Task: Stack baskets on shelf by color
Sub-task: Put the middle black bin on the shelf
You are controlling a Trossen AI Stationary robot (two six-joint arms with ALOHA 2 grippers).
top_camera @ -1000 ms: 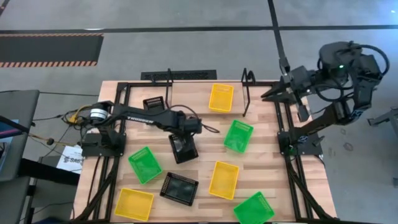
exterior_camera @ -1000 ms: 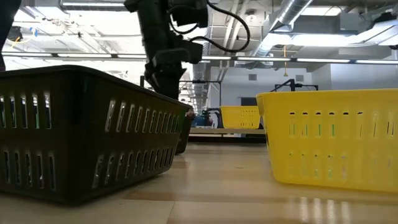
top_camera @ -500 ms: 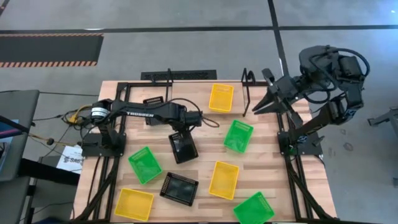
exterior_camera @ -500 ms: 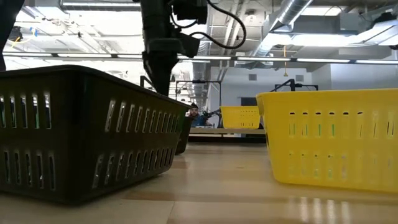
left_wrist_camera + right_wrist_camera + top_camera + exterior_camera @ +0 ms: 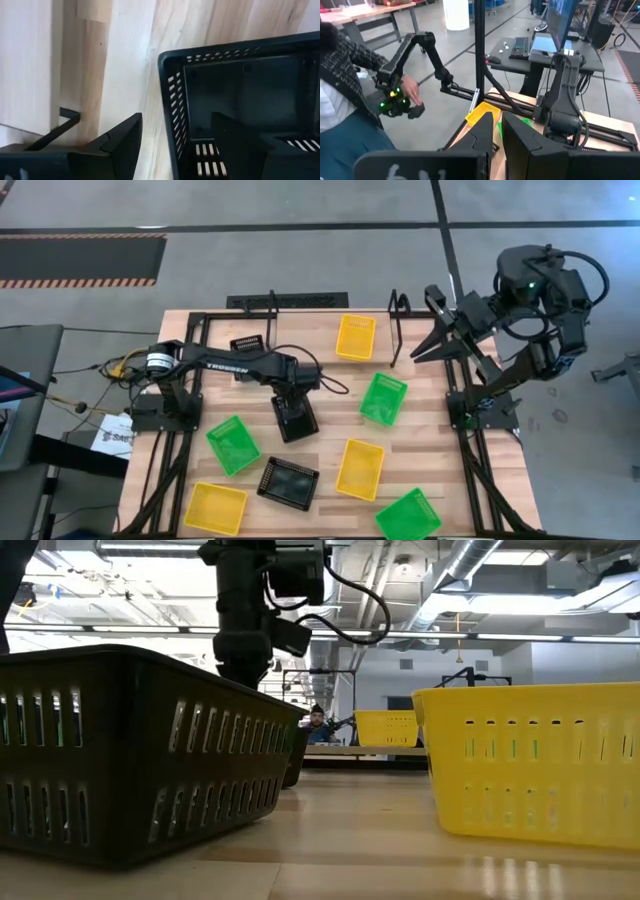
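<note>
The black basket [image 5: 294, 418] lies near the middle of the table [image 5: 325, 380], with its long axis running roughly from the far edge to the near edge, a little slanted. The left gripper [image 5: 288, 393] is at its far end, and only the left wrist view makes clear how: the fingers are spread, one finger [image 5: 122, 145] outside the basket wall and the other inside over the basket floor, so the rim [image 5: 172, 95] stands between them. From above this is hidden under the arm. In the low view another black basket [image 5: 140, 755] fills the front and covers most of it. Around it lie a green basket [image 5: 384, 398] to the right, a green one [image 5: 233, 444] and a black one [image 5: 288, 483] nearer, and a yellow basket [image 5: 360, 468]. The shelf [image 5: 330, 320] stands at the far edge with a yellow basket [image 5: 355, 336] in it and a black basket [image 5: 248, 345] on the table to its left. The right gripper [image 5: 432, 330] hangs off the table's right side with fingers nearly together, and its wrist view shows a person [image 5: 350, 100] in the room.
</note>
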